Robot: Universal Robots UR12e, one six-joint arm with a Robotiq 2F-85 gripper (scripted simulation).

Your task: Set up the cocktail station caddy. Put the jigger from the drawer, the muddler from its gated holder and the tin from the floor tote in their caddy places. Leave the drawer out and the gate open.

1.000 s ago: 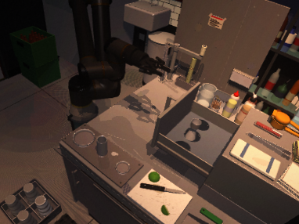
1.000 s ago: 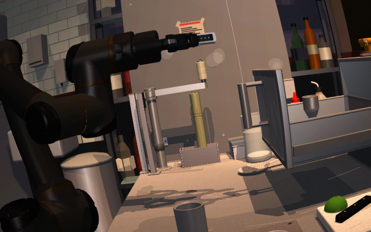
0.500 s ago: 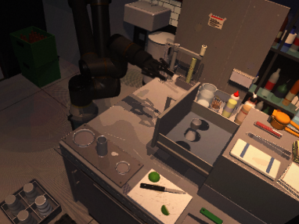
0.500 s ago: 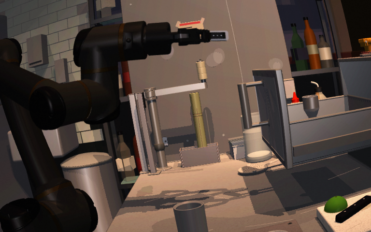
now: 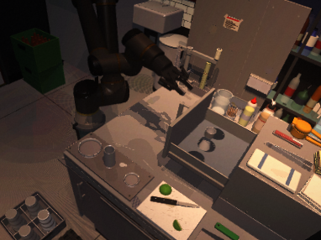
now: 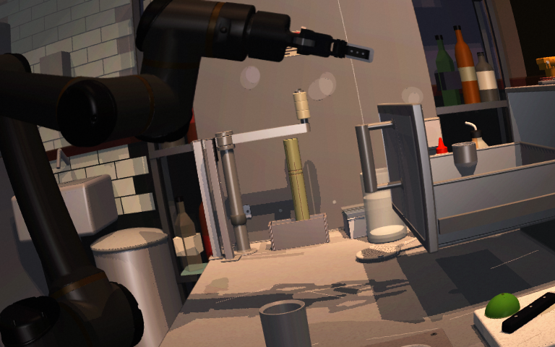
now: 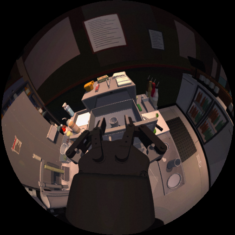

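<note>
My gripper (image 6: 360, 53) (image 5: 188, 82) (image 7: 115, 123) hangs open and empty above the back of the counter, higher than the muddler holder and pointing toward the pulled-out drawer (image 5: 210, 144) (image 6: 470, 184). The jigger (image 5: 209, 133) (image 6: 464, 157) (image 7: 113, 120) stands upright inside the drawer. The olive muddler (image 6: 295, 180) (image 5: 204, 75) stands upright in its holder. The gate arm (image 6: 266, 133) with its cream knob (image 6: 301, 105) stretches across in front of it. The caddy plate (image 5: 111, 161) (image 7: 173, 162) lies at the front of the counter with a grey cup (image 5: 109, 155) (image 6: 284, 323) on it. Tins sit in the floor tote (image 5: 29, 216).
A grey wall panel (image 5: 252, 37) stands behind the holder. Bottles (image 6: 462, 65) line a shelf to the right. A white container (image 6: 380, 217) and a strainer (image 6: 378, 251) sit by the drawer front. A cutting board with knife (image 5: 174, 202) and lime (image 5: 165, 189) lies at the front.
</note>
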